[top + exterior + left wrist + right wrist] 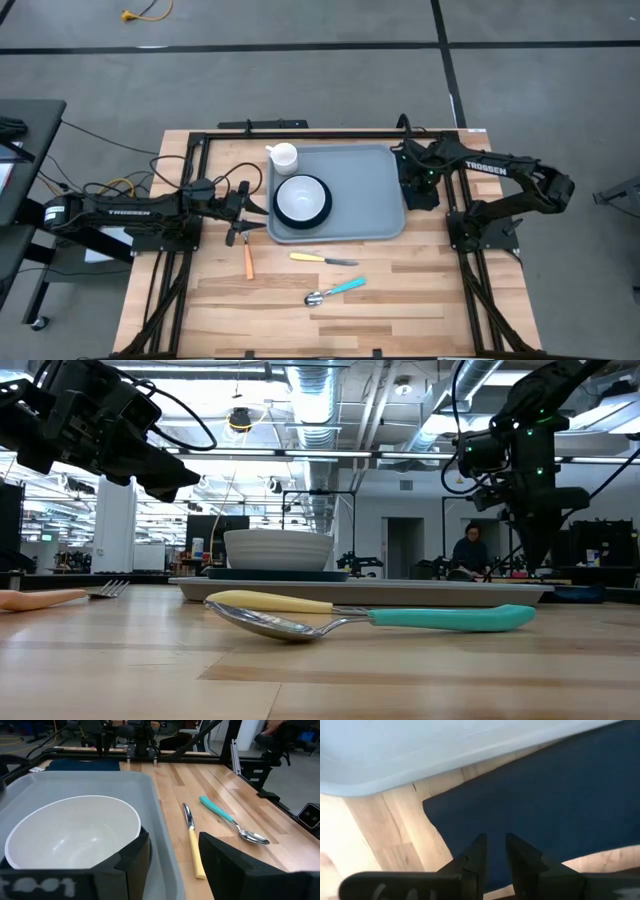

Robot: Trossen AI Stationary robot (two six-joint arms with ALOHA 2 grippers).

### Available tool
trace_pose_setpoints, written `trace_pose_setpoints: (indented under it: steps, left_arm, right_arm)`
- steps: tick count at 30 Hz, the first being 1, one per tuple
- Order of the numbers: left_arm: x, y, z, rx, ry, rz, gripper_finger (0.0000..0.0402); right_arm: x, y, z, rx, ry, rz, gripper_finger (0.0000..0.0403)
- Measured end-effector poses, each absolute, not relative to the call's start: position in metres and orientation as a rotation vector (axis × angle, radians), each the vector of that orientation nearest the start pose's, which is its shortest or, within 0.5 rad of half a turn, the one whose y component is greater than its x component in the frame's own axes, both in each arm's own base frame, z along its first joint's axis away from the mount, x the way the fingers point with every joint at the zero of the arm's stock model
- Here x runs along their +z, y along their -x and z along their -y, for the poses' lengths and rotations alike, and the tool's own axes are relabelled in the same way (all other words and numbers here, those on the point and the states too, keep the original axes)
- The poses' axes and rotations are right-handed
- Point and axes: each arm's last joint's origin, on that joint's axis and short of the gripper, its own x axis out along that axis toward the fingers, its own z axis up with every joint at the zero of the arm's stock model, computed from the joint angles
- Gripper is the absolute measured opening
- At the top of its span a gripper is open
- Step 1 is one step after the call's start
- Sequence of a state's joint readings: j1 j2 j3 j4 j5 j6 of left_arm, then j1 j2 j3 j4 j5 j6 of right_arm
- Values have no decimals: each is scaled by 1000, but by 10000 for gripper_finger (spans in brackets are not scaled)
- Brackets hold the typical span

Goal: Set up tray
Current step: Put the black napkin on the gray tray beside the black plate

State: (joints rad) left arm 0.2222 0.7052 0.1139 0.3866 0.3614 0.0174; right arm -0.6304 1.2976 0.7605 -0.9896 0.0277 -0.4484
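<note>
On the tray only plate, bowl and cup sit; cutlery, napkin remain outside. Left tool spread, empty; right tool slightly parted above napkin

White "TROSSEN" lettering on the left arm and on the right arm.

Both arms are matte black, built of boxy segmented links, each with white TROSSEN lettering along the forearm, the left arm entering from 9 o'clock and the right arm from 3 o'clock in the high view. Black cables loop beside the left wrist, and small green lights glow on the right wrist. Each gripper ends in two flat, dark, angular plastic fingers.
</note>
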Motion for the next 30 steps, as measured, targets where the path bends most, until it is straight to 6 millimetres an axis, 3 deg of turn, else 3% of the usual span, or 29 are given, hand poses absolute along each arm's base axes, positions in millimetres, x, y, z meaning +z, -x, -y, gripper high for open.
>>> trace_pose_setpoints:
  steps: [7,14,19,23,30]
  left_arm:
    - [169,-147,-23,-140,41,-195,159]
    - [168,-147,-23,-140,42,-198,159]
    - [168,-147,-23,-140,43,-202,159]
    - [168,-147,-23,-140,43,-203,159]
    - [168,-147,-23,-140,43,-203,159]
  right_arm:
    - [187,-156,115,-268,-200,-1535,106]
    - [187,-156,115,-253,-193,-1539,184]
    - [184,-156,114,-223,-191,-1574,207]
    - [170,-161,118,-179,-205,-1642,207]
    - [128,-172,126,-91,-268,-1827,193]
